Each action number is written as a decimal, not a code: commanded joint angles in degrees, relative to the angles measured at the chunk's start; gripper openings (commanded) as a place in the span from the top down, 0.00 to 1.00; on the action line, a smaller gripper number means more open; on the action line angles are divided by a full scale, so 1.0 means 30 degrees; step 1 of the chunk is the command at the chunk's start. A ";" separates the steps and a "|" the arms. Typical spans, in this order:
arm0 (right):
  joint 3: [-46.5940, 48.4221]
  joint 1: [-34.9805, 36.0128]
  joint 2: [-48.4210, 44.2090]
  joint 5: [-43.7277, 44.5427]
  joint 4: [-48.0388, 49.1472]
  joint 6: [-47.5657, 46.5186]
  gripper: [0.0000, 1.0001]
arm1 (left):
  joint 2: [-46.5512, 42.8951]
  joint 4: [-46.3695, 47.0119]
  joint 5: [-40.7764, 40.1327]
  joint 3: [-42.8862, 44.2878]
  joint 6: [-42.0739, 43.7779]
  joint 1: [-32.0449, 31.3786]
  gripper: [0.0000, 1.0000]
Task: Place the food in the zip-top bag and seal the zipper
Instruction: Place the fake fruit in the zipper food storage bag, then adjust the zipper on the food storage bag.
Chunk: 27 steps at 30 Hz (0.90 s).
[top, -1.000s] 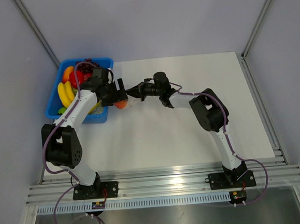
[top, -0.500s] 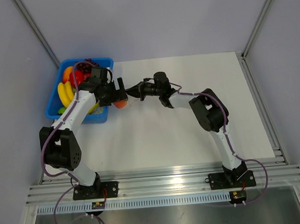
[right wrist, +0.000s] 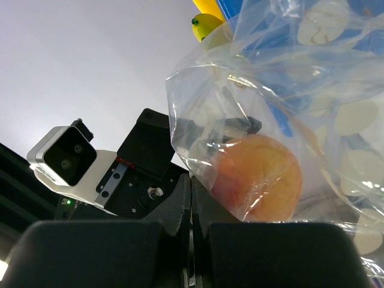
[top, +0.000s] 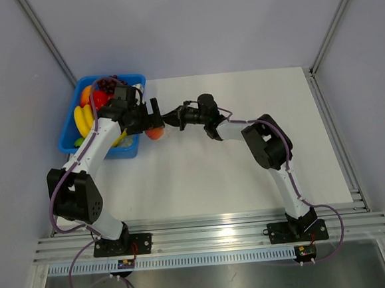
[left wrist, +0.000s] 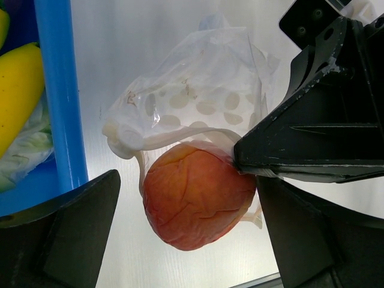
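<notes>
The peach [top: 154, 133] sits inside the clear zip-top bag [left wrist: 204, 90], which hangs just above the table beside the blue bin. In the left wrist view the peach [left wrist: 198, 195] lies between my left gripper's [left wrist: 187, 183] spread jaws, and neither finger visibly presses it. My left gripper [top: 152, 122] is open. My right gripper [right wrist: 191, 180] is shut on the bag's edge right next to the peach [right wrist: 258, 177], and it shows in the top view [top: 168, 120] too. A thick whitish strip [left wrist: 123, 139] curls along one bag edge. I cannot tell whether the zipper is sealed.
The blue bin [top: 68, 137] stands at the far left with yellow bananas [top: 82, 120], dark grapes [top: 108, 85] and other fruit inside. Its blue wall [left wrist: 57, 90] runs close along the left of the bag. Metal rails line the table's near and right edges.
My left arm has drawn slightly to the left and back. The peach, the bag and my right gripper have hardly moved.
</notes>
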 commanded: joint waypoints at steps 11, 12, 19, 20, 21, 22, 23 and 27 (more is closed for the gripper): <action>-0.0370 0.1918 0.0471 -0.2697 0.1894 0.0595 1.00 | -0.1198 0.4190 0.0486 0.1330 -0.0488 -0.0234 0.01; -0.0399 0.1918 0.0500 -0.2725 0.1895 0.0624 1.00 | -0.1228 0.4189 0.0457 0.1359 -0.0488 -0.0234 0.01; -0.0428 0.1918 0.0529 -0.2696 0.2100 0.0771 1.00 | -0.1726 0.4219 0.0545 0.1446 -0.0517 -0.0234 0.01; -0.0457 0.1918 0.0558 -0.2696 0.2129 0.0771 1.00 | -0.1842 0.4190 0.0545 0.1447 -0.0517 -0.0234 0.01; -0.0457 0.1918 0.0558 -0.2667 0.2158 0.0800 1.00 | -0.1872 0.4247 0.0516 0.1447 -0.0488 -0.0234 0.01; -0.0428 0.1918 0.0558 -0.2667 0.2158 0.0829 1.00 | -0.1901 0.4190 0.0545 0.1476 -0.0517 -0.0234 0.01; -0.0457 0.1889 0.0558 -0.2667 0.2216 0.0830 1.00 | -0.1902 0.4189 0.0545 0.1476 -0.0517 -0.0234 0.01; -0.0516 0.1889 0.0558 -0.2638 0.2305 0.0888 1.00 | -0.2106 0.4160 0.0516 0.1447 -0.0576 -0.0234 0.02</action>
